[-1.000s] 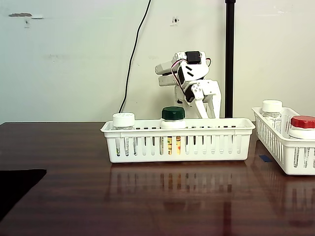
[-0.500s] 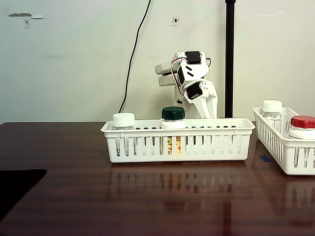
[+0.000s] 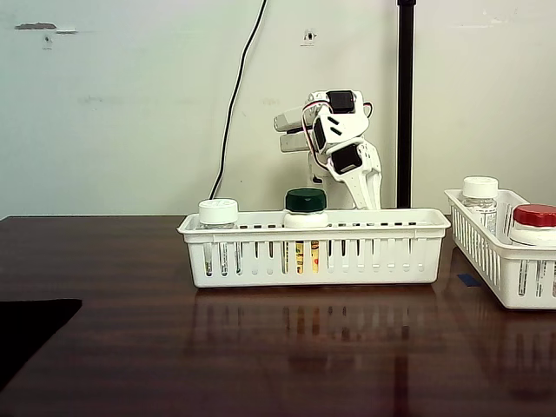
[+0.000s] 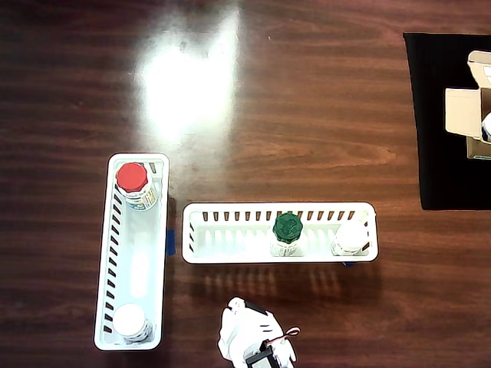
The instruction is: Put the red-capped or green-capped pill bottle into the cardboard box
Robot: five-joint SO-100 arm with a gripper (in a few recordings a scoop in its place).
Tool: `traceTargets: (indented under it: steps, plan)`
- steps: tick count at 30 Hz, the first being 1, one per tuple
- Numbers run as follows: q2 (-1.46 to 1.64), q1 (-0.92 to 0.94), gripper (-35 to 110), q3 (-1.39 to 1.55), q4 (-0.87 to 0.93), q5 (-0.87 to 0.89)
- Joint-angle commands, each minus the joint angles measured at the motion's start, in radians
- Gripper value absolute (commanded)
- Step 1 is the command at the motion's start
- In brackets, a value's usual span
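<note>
A red-capped pill bottle [image 3: 533,222] stands in the white basket [image 3: 495,252] at the right edge of the fixed view; from overhead this red-capped bottle [image 4: 133,182] is at the far end of the left basket [image 4: 130,253]. A green-capped pill bottle [image 3: 306,208] stands in the middle basket [image 3: 347,252], and its green cap [image 4: 288,228] also shows from overhead. The cardboard box [image 4: 468,111] lies open at the right edge on a black mat. My gripper [image 3: 368,189] hangs pointing down behind the middle basket, right of the green cap, holding nothing visible. Its fingertips are hidden by the rim.
White-capped bottles stand in the middle basket [image 3: 218,215] and in the right basket [image 3: 479,193]. A black pole [image 3: 405,104] rises behind the arm. The black mat [image 4: 445,123] lies under the box. My gripper shows at the bottom edge of the overhead view.
The gripper has turned behind the basket, now showing a narrower profile. The bottles and baskets have not moved.
</note>
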Motion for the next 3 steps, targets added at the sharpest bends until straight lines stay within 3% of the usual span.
traceTargets:
  steps: [1, 3]
  plan:
    - [0.083, -0.037, 0, -0.002, 0.012, -0.006]
    - [0.083, -0.037, 0, -0.002, 0.012, -0.011]
